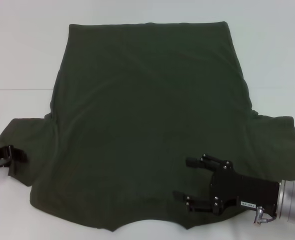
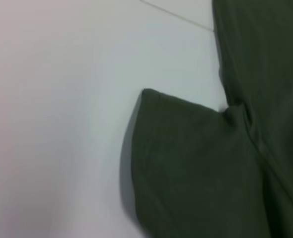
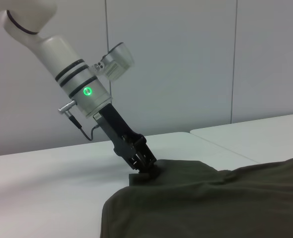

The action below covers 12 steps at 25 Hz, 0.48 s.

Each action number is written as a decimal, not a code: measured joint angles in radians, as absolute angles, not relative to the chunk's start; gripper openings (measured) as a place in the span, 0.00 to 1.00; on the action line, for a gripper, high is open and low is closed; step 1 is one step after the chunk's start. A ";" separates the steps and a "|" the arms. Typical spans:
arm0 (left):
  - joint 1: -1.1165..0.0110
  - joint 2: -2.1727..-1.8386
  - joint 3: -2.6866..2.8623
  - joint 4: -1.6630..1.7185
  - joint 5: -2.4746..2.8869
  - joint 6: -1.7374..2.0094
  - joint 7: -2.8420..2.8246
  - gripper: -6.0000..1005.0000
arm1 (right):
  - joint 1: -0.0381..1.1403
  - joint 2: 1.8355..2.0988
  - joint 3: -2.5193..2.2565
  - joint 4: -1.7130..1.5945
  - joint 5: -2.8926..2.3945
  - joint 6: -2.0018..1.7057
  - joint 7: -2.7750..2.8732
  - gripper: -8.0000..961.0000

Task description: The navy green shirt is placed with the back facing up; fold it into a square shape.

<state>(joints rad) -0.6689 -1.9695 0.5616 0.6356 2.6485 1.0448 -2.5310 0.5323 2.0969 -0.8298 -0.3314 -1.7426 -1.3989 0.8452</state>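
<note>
You see the navy green shirt (image 1: 147, 115) spread flat, plain dark olive, hem toward 12 o'clock, collar at 6, sleeves reaching toward 3 and 9.

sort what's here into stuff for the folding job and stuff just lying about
For the job:
- shirt, lying flat
- left hand, at the left sleeve's edge
- right hand, open over the near right part

Lying about:
- nothing apart from the white table

One navy green shirt (image 1: 147, 120) lies on one white surface (image 1: 22, 45). Two black tools are at work: the left tool (image 1: 10, 156) at one sleeve edge, the right tool (image 1: 187, 179) over the shirt's near right part.
</note>
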 joint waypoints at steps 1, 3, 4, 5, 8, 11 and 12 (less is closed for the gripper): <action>-0.669 -1.970 0.571 0.637 2.657 1.044 -2.540 0.45 | 0.532 2.097 -0.830 -0.331 -1.743 -1.399 0.845 0.97; -0.670 -1.971 0.580 0.638 2.659 1.042 -2.546 0.45 | 0.532 2.097 -0.830 -0.331 -1.743 -1.399 0.845 0.97; -0.669 -1.971 0.581 0.638 2.659 1.042 -2.547 0.45 | 0.532 2.097 -0.830 -0.331 -1.743 -1.399 0.845 0.97; -0.669 -1.972 0.581 0.638 2.658 1.042 -2.547 0.45 | 0.531 2.097 -0.830 -0.331 -1.743 -1.399 0.845 0.97; -0.670 -1.973 0.581 0.638 2.656 1.042 -2.547 0.45 | 0.531 2.097 -0.830 -0.331 -1.743 -1.399 0.845 0.97; -0.669 -1.975 0.581 0.638 2.655 1.043 -2.548 0.45 | 0.531 2.097 -0.830 -0.331 -1.743 -1.399 0.845 0.97; -0.669 -1.975 0.581 0.638 2.655 1.043 -2.548 0.45 | 0.531 2.097 -0.830 -0.331 -1.743 -1.400 0.845 0.97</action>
